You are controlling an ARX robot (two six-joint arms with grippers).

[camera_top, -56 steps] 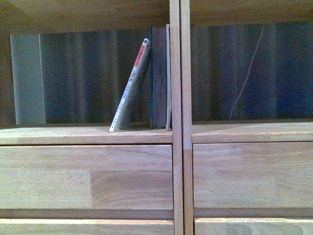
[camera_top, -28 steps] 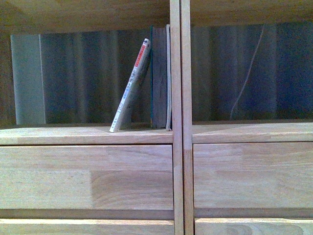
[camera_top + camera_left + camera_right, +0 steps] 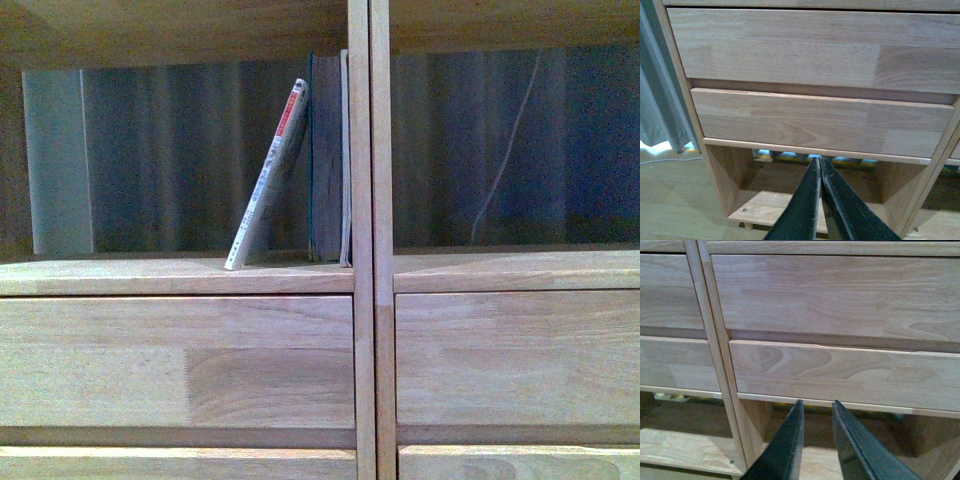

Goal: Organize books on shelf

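On the shelf, the thin paperback leans rightward, red-and-white spine outward, top touching the upright dark teal book beside the centre posts. Left pincer is pressed together; right pincer slightly spread, both empty near the drawers.

dim, grainy front view; wrist views brighter, soft.
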